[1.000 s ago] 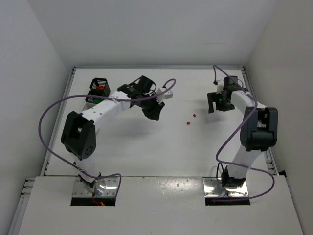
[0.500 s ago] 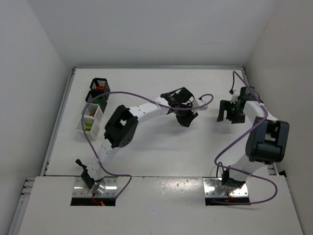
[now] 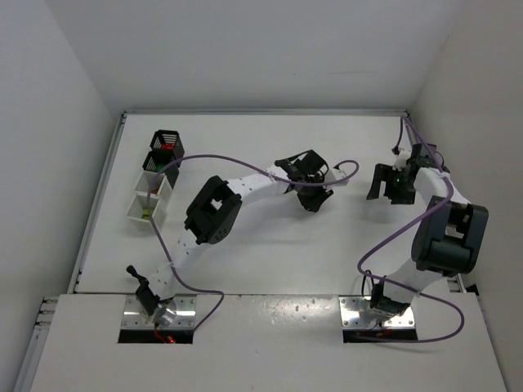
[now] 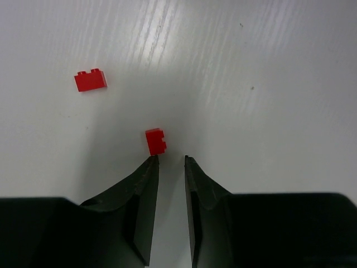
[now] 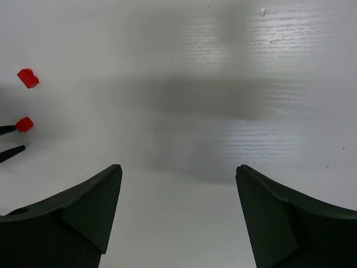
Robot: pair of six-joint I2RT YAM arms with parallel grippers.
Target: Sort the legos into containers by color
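Two small red legos lie on the white table. In the left wrist view one (image 4: 155, 140) sits just past my left fingertip and the other (image 4: 90, 81) lies farther off to the left. My left gripper (image 4: 170, 161) is open by a narrow gap and holds nothing; in the top view it (image 3: 314, 202) is at the table's middle and covers both legos. My right gripper (image 5: 178, 167) is wide open and empty, and in the top view it (image 3: 382, 193) is at the right. The right wrist view shows both legos (image 5: 24, 124) (image 5: 27, 77) at its left edge.
A row of four containers stands at the far left: two black mesh bins (image 3: 167, 141) (image 3: 158, 161) and two white bins (image 3: 153, 184) (image 3: 141, 209). Small coloured pieces show inside them. Purple cables loop over both arms. Walls close in on the table.
My left arm has swung from beside the containers to the table's middle, over the two red legos. My right gripper has shifted to the right.
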